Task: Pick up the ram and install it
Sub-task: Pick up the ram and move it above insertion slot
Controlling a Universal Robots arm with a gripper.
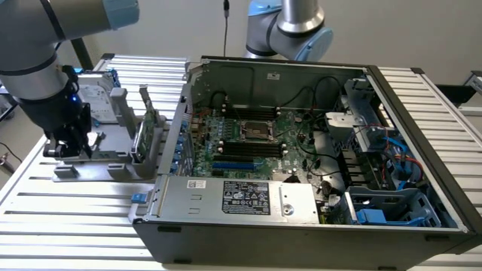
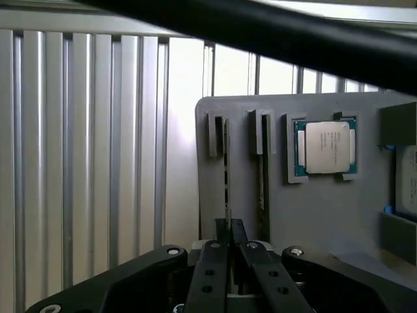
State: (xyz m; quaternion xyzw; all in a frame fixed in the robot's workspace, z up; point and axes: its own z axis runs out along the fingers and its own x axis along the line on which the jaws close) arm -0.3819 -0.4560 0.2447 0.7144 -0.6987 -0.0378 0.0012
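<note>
**Exterior view**
- Arm, grey and blue, on the exterior view's left; its tool is low over the near-left corner of a grey holder.
- The holder lies flat on a slatted metal worktop, just beside the computer case.
- On the holder: a silver hard drive at the far end, and green expansion cards standing upright on edge at the side nearest the case.
- The case lies on its side with its panel off. Inside it are the motherboard, with a row of black memory slots, and a power supply along the near wall.
- A second arm stands behind the case.

**Wrist view**
- The tool's black fingers are drawn almost together, clamped on the near end of the ram.
- The ram is seen edge-on as a thin strip. It is held upright, lifted out of the outermost slot of the holder, and its far end is clear above the grey posts.
- A second stick, also edge-on, is in the neighbouring slot, apart from the tool.
- A processor lies flat in a square recess just beyond that stick.
- A black cable crosses in front of the lens.
</note>
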